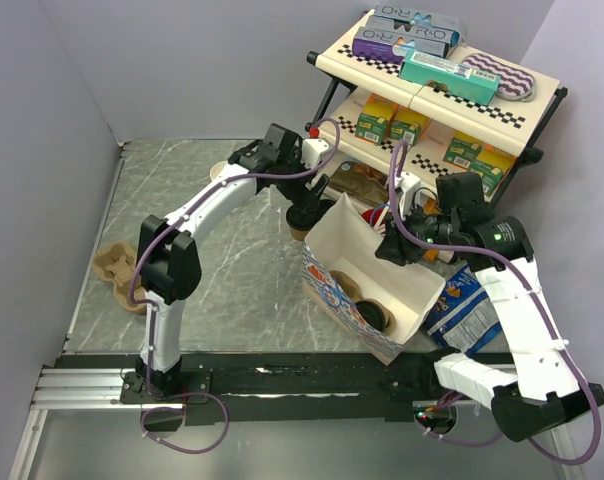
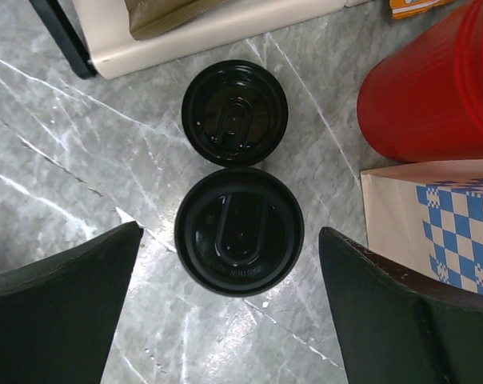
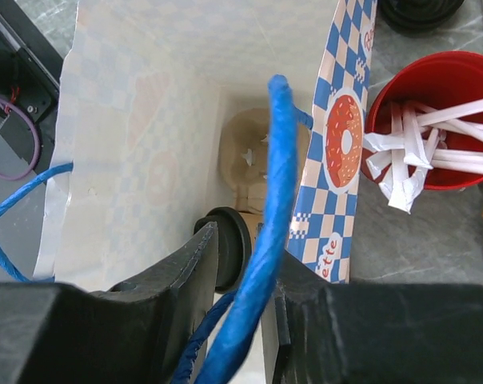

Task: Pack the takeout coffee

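Note:
Two takeout coffee cups with round black lids stand side by side on the marble, the nearer one [image 2: 239,230] just below the farther one [image 2: 234,112]. My left gripper [image 2: 229,230] hangs open right above the nearer lid, a finger on each side, touching nothing. In the top view it [image 1: 307,210] hovers beside the white paper bag [image 1: 422,290]. My right gripper [image 3: 248,240] is at the bag's rim, jaws slightly open. The blue rope handle [image 3: 275,160] runs loosely between them. Inside the bag is a cardboard carrier [image 3: 253,152] with a black-lidded cup [image 3: 229,244].
A red cup of white stirrers [image 3: 433,120] stands just beyond the bag, close to the two cups [image 2: 429,80]. A shelf rack of boxes [image 1: 432,90] fills the back right. A crisp packet [image 1: 467,305] lies right of the bag. A spare cardboard carrier [image 1: 117,265] sits far left.

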{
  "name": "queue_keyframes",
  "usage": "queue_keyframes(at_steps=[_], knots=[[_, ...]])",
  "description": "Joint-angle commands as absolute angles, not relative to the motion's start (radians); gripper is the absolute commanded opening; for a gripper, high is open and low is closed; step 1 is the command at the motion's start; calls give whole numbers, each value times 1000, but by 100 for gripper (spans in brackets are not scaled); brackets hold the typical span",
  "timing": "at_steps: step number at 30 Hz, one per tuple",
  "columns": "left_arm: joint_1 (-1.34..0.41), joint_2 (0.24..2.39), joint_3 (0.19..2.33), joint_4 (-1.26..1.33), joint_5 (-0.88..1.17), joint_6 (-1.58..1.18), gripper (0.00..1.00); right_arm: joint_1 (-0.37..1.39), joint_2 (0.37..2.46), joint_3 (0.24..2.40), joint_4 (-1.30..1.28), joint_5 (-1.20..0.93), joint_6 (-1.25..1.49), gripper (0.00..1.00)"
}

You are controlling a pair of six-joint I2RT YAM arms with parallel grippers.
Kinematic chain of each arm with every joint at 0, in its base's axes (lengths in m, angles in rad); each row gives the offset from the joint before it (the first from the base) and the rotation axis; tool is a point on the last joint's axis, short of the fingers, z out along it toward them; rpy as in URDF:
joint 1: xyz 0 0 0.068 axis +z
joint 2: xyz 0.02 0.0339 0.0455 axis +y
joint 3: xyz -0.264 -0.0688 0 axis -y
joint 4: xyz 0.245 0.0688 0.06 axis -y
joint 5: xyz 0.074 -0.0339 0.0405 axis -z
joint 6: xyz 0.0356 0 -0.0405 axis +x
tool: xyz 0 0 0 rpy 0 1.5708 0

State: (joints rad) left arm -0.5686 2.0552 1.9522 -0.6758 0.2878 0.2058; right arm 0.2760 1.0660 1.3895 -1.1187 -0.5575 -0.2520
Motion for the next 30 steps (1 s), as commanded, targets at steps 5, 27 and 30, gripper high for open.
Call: queue_keyframes(at_steps=[5, 27, 30], knots=[[-571, 2082, 2008, -762, 270, 146, 99, 265, 1098, 1445, -1131, -560, -264, 33], [-574, 2175, 2028, -798, 255, 140, 99, 264, 1121, 1445, -1121, -584, -255, 31], [-574, 2180, 2029, -798, 258, 138, 99, 264, 1120, 1440, -1120, -586, -250, 31]])
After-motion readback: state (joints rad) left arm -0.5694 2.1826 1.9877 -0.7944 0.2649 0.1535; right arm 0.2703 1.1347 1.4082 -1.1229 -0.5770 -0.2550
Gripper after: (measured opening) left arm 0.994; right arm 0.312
